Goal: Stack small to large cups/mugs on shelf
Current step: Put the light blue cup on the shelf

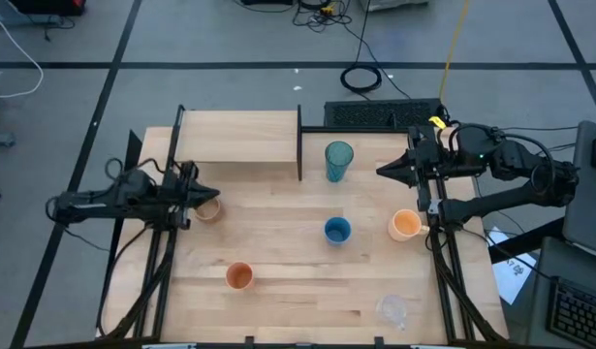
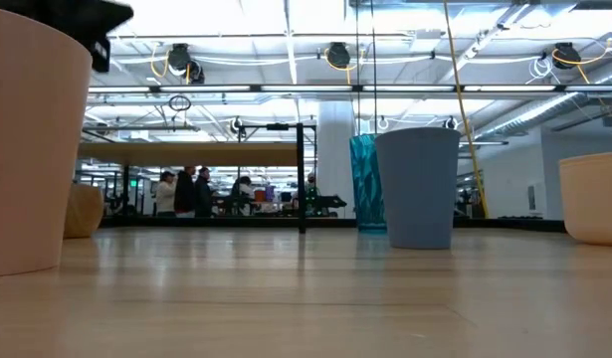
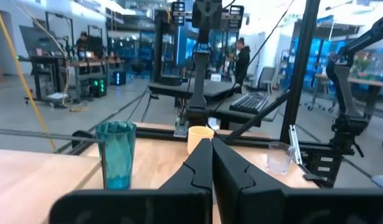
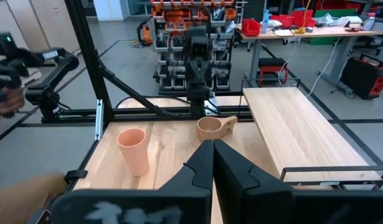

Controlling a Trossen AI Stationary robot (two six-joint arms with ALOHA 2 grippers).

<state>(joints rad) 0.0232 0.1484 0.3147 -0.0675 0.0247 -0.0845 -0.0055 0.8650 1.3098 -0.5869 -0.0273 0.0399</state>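
The shelf (image 1: 239,136) is a light-wood board with a black frame at the table's far left. The teal tumbler (image 1: 338,160) stands upright on the table just right of it. The blue cup (image 1: 337,231) stands mid-table, and the peach-orange mug (image 1: 405,225) stands to its right. The orange cup (image 1: 239,276) stands near the front. The tan handled mug (image 1: 208,208) stands at the left. My left gripper (image 1: 216,193) is shut and empty, raised over the table by the tan mug. My right gripper (image 1: 380,172) is shut and empty, right of the tumbler.
A small clear cup (image 1: 392,310) stands near the table's front right corner. A keyboard (image 1: 380,114) lies beyond the table's far edge. People stand in the room far behind the table (image 2: 186,191). Bare tabletop lies between the cups.
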